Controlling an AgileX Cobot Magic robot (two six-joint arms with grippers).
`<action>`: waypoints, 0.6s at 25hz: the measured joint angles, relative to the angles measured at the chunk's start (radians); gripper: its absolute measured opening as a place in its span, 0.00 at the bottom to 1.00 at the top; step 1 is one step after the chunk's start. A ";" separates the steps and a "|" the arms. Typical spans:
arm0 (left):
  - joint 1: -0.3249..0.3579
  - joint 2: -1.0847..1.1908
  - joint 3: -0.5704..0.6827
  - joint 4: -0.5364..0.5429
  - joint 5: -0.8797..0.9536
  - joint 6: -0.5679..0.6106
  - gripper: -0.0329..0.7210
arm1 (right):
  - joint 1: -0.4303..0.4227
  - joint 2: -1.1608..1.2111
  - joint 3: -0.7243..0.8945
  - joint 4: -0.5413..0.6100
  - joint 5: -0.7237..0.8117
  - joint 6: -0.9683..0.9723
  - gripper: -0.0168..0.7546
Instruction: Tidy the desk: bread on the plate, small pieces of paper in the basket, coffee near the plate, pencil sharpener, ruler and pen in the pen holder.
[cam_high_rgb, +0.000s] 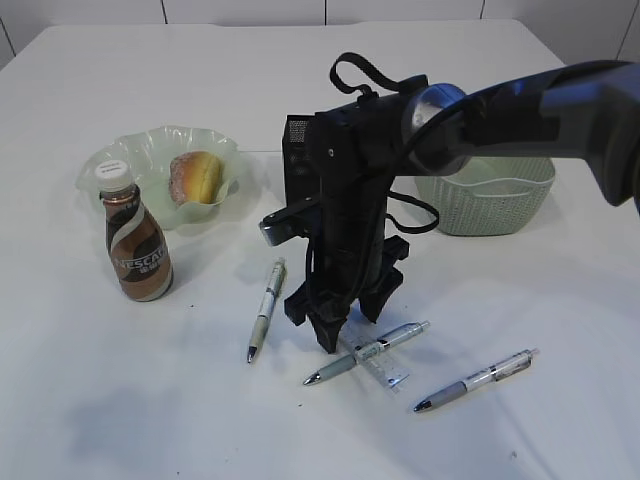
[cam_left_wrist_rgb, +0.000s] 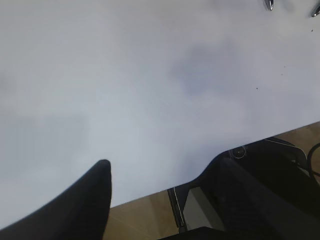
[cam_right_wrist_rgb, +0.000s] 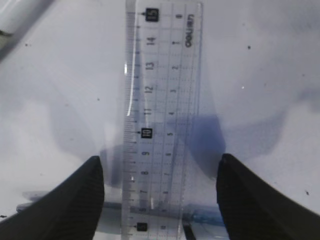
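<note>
Ruler (cam_right_wrist_rgb: 161, 120) flat on counter (cam_high_rgb: 500, 430), right hand (cam_right_wrist_rgb: 159, 187) wide open astride it; bread (cam_high_rgb: 196, 177) at 10 o'clock; left hand (cam_left_wrist_rgb: 160, 182) wide open.

The brown coffee bottle (cam_high_rgb: 137, 250), near the tabletop's left edge, carries "NESCAFE" in pale letters on its swirl label. The clear ruler (cam_right_wrist_rgb: 161, 120) shows "deli" printed sideways near its far end, centimetre numbers 7 to 15, and a second centimetre scale running the other way from 0.
</note>
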 joint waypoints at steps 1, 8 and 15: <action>0.000 0.000 0.000 0.000 0.000 0.000 0.66 | 0.000 0.003 0.000 -0.004 0.000 0.000 0.73; 0.000 0.000 0.000 0.004 0.000 0.000 0.66 | 0.000 0.004 0.000 -0.011 0.003 -0.002 0.73; 0.000 0.000 0.000 0.004 0.000 0.000 0.66 | 0.000 0.004 0.000 -0.015 0.003 -0.002 0.73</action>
